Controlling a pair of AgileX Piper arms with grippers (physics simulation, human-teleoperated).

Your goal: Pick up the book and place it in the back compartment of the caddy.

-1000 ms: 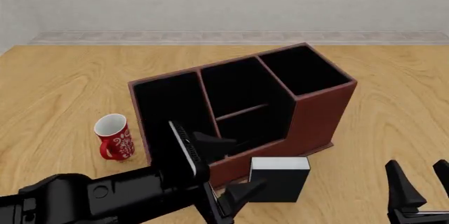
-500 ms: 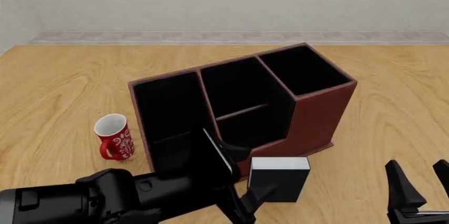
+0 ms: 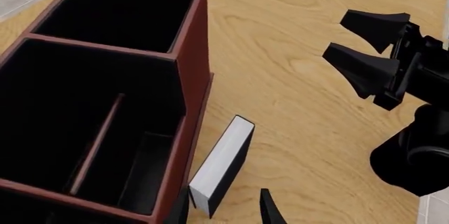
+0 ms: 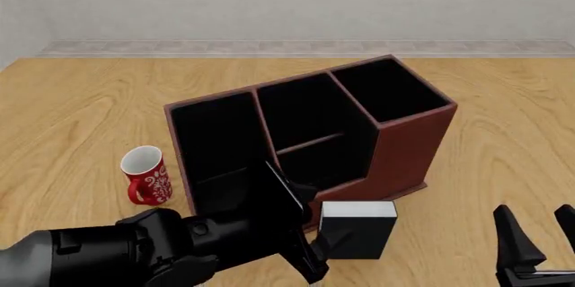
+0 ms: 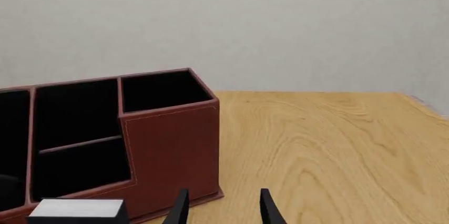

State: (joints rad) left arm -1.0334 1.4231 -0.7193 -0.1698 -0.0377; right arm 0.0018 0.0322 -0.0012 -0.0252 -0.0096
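The black book (image 4: 359,228) with white page edges stands on the table just in front of the reddish-brown caddy (image 4: 409,145). In the left wrist view the near end of the book (image 3: 221,165) lies between the two tips of my left gripper (image 3: 226,212), which is open and not touching it. From the front, the left gripper (image 4: 324,252) sits at the book's left side. The front compartment (image 4: 325,163) is the low-walled pocket under the crossbar, directly behind the book. My right gripper (image 4: 536,246) is open near the table's front right, holding nothing.
A red-and-white mug (image 4: 147,175) stands left of the caddy. The left arm's black body (image 4: 134,253) fills the lower left of the front view. The right gripper (image 3: 371,50) shows in the left wrist view, beyond the book.
The left arm has moved forward and to the right, bringing its open fingers up to the book's left end. The book, caddy and right arm have not moved.
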